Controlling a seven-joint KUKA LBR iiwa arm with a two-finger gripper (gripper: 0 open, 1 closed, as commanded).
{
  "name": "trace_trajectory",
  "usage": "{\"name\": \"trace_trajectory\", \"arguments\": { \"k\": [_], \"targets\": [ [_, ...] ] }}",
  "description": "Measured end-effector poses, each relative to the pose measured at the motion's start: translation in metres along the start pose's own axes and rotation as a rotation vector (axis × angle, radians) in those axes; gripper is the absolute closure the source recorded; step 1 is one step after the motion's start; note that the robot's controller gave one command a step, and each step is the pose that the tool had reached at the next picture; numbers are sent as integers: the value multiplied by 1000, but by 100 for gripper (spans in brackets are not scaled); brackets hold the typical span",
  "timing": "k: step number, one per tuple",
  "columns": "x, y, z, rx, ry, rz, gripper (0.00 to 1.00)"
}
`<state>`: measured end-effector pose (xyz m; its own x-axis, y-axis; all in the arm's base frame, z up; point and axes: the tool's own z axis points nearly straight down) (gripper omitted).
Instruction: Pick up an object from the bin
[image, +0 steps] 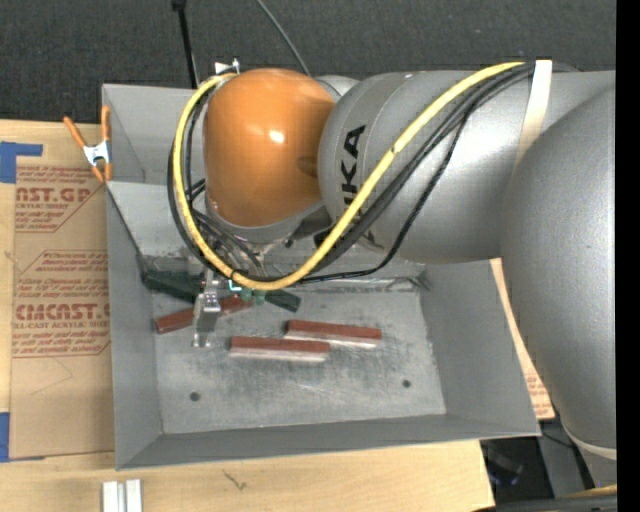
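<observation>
My gripper (206, 326) hangs below the orange wrist cover, low over the left part of the bin floor. A short red-brown strip (172, 322) lies slanted right at it, its left end sticking out to the gripper's left. I cannot tell whether the gripper touches the strip. A dark green flat piece (164, 281) lies just behind, at the foot of the bin's left wall. Another dark green tip (279, 298) pokes out to the gripper's right. A long red-brown bar (279, 347) lies on the floor just right of the gripper.
A second red-brown bar (334, 331) lies beside and slightly behind the first, near the bin's middle. The arm and its cables cover the back and right of the bin. The bin's sloping walls rise close on the left.
</observation>
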<state>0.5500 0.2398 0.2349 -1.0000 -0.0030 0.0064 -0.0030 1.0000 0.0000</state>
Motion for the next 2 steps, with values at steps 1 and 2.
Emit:
{"name": "trace_trajectory", "arguments": {
  "k": [1, 2],
  "targets": [
    [-2, -2, -4, -1, -8, 2, 100],
    [-2, -2, -4, -1, -8, 2, 100]
  ]
}}
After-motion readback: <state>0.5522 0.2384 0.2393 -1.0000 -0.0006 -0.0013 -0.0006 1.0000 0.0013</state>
